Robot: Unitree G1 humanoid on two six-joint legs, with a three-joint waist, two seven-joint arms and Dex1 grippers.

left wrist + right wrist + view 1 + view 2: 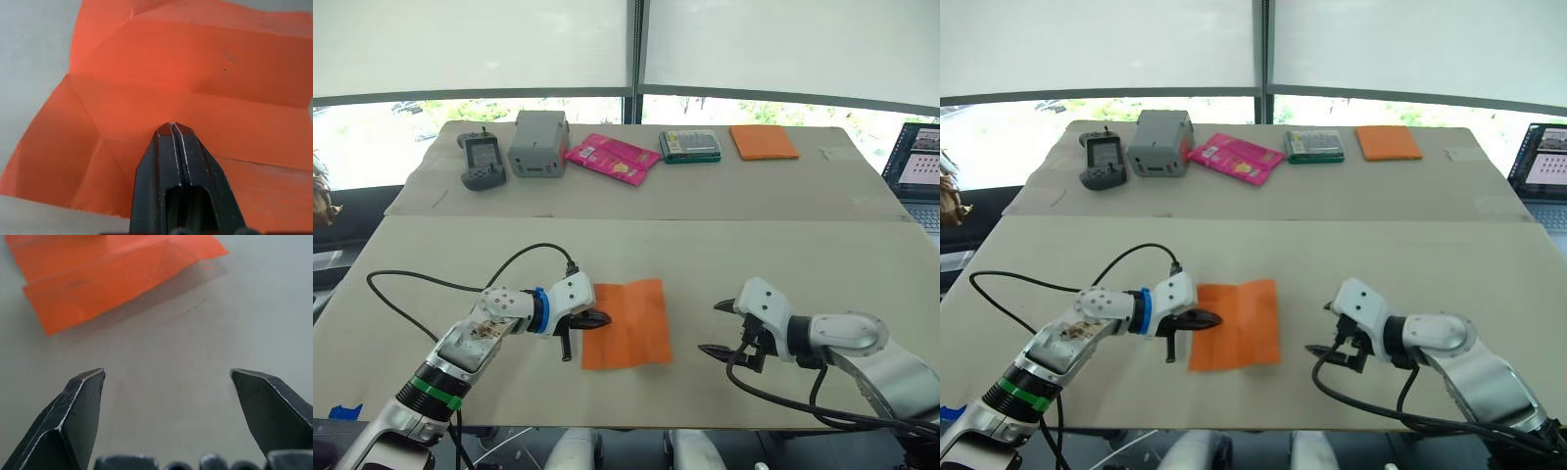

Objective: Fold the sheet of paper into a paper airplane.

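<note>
A: What lies nearest the front edge of the bench (431, 257)?

B: The sheet of paper (628, 323), bright orange and creased, lies flat near the middle of the front edge. The left gripper (595, 318) rests at the sheet's left edge, its two black fingers (177, 161) pressed together over the paper; whether paper is pinched between them cannot be told.

A: And the right gripper (717, 328)?

B: It hovers just beside the sheet's right edge, apart from it, fingers (78, 406) spread wide with bare bench between them.

A: What occupies the far side?

B: A second table (803, 186) abuts the bench's far edge. Along its far edge, left to right: a dark handheld controller (481, 160), a grey box (538, 143), a pink packet (612, 158), a green-edged case (690, 146), and a smooth orange rectangle (763, 142). A laptop (915, 166) stands past the right edge.
</note>
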